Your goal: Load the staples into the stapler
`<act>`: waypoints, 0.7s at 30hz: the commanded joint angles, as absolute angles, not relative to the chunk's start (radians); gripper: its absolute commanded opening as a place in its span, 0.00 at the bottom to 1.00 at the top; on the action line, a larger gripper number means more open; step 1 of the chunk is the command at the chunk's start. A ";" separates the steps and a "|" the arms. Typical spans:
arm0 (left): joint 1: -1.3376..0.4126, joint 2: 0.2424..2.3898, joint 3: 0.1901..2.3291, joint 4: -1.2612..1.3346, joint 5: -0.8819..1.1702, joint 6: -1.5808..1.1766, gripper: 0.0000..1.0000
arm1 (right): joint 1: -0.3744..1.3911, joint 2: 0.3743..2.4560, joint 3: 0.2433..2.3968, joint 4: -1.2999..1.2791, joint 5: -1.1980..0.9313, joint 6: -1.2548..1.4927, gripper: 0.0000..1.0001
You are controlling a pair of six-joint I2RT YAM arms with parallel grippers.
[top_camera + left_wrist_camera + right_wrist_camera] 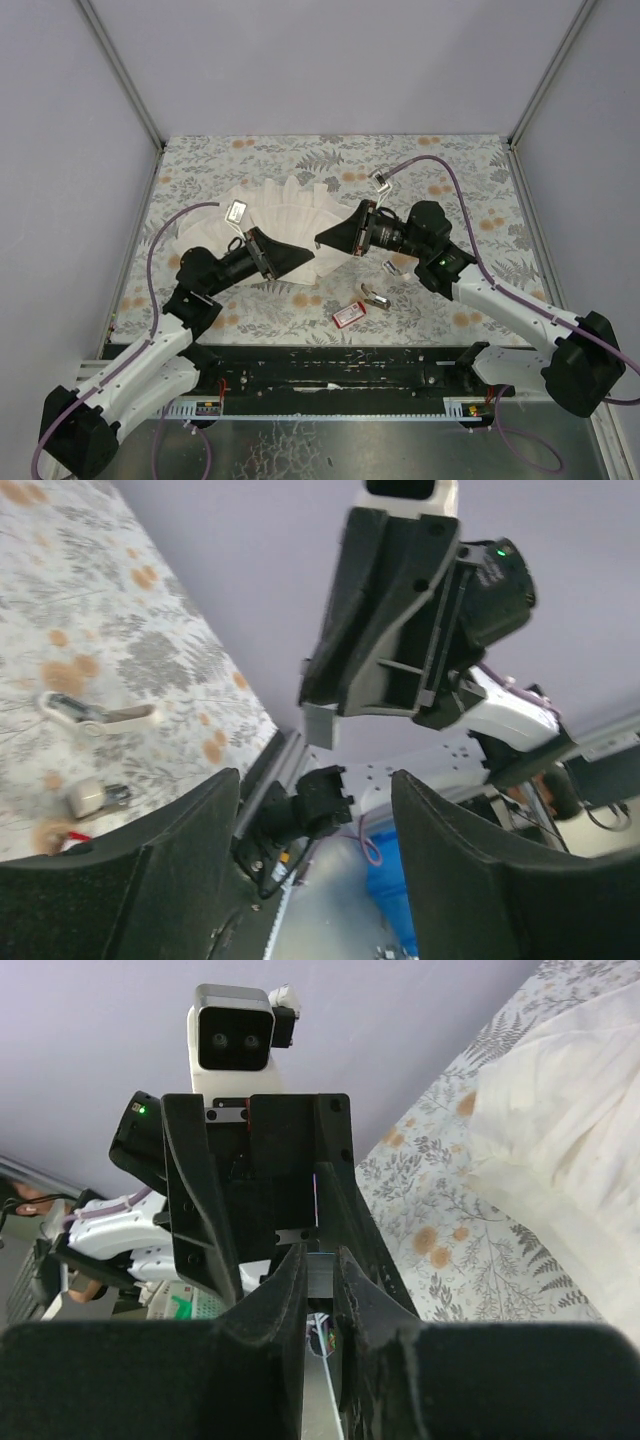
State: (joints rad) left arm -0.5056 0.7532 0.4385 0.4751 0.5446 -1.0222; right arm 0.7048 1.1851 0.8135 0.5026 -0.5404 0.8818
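While the left gripper point(312, 795) stands spread and empty, the right gripper point(322, 240) is pinching the staples point(320, 726).

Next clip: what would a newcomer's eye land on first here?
The right claw and left claw point at each other in mid-air above the white cloth at mid-table. The right claw is shut on a thin silvery strip, apparently the staples, and the left claw is open. Nearer the arms' bases, the small red box and the stapler lie on the patterned table.
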 commanded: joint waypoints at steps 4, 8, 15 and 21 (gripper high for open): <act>-0.594 0.803 0.513 0.662 0.530 -1.071 0.53 | 0.703 1.149 0.821 0.613 -0.624 0.947 0.18; -0.616 0.822 0.515 0.687 0.513 -1.080 0.48 | 0.703 1.142 0.822 0.615 -0.632 0.951 0.18; -0.624 0.820 0.509 0.703 0.493 -1.094 0.39 | 0.702 1.135 0.813 0.632 -0.640 0.967 0.18; -0.625 0.815 0.499 0.704 0.475 -1.106 0.30 | 0.703 1.135 0.812 0.632 -0.646 0.969 0.18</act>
State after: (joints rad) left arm -0.6201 0.8261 0.4915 0.6212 0.4973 -1.0920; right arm 0.7048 1.1641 0.8116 0.5770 -0.6201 0.9592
